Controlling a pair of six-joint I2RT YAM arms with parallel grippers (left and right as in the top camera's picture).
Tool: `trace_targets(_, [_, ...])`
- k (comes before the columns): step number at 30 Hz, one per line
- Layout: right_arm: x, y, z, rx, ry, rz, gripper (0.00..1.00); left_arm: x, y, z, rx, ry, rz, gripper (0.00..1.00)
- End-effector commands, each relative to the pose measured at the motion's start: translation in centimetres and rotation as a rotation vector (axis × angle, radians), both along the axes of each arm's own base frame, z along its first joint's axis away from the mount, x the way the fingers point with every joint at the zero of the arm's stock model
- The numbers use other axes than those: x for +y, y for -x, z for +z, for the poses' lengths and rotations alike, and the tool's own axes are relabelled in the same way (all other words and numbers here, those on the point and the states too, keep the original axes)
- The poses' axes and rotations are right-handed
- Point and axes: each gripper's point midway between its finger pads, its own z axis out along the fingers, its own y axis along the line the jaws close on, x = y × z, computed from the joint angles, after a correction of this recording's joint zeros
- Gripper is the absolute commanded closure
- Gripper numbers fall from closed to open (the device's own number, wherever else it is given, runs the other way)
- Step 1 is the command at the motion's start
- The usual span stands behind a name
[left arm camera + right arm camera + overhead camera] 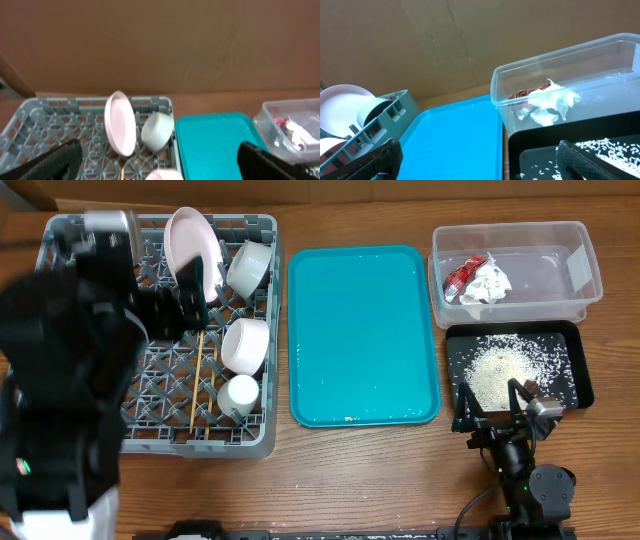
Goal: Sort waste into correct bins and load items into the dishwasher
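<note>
The grey dishwasher rack (pixel 262 442) at the left holds an upright pale pink plate (pixel 190 242), two white bowls (pixel 250 266) (pixel 245 345), a small cup (pixel 238 395) and chopsticks (pixel 197 380). My left gripper (pixel 195 292) hovers open over the rack, just before the plate (pixel 120 122) and a bowl (pixel 157 131), with nothing between its fingers (pixel 55 162). The clear tub (pixel 585 275) holds the red-and-white wrapper (pixel 478 280). Rice (pixel 498 365) lies in the black tray (pixel 586 375). My right gripper (pixel 493 402) stands open at that tray's near edge, empty, its fingers (pixel 585 162) wide apart.
A flat teal tray (pixel 365 335) lies between the rack and the two bins, with a few specks at its near rim. The left arm's black body hides the rack's left side. Bare wooden table runs along the front edge.
</note>
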Motion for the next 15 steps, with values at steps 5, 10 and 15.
trace_targets(5, [0.1,0.0,-0.1,-0.005,-0.004,0.006,0.0,0.1,3.6,-8.7,-0.12,-0.013,-0.004,0.0])
trace_targets(10, [0.1,0.0,-0.1,-0.005,-0.004,0.005,0.0,0.4,5.6,-13.8,-0.273,-0.017,0.018,0.0])
trace_targets(15, [0.1,0.0,-0.1,-0.005,-0.004,0.005,0.0,0.7,6.8,-17.9,-0.375,-0.022,0.036,0.0])
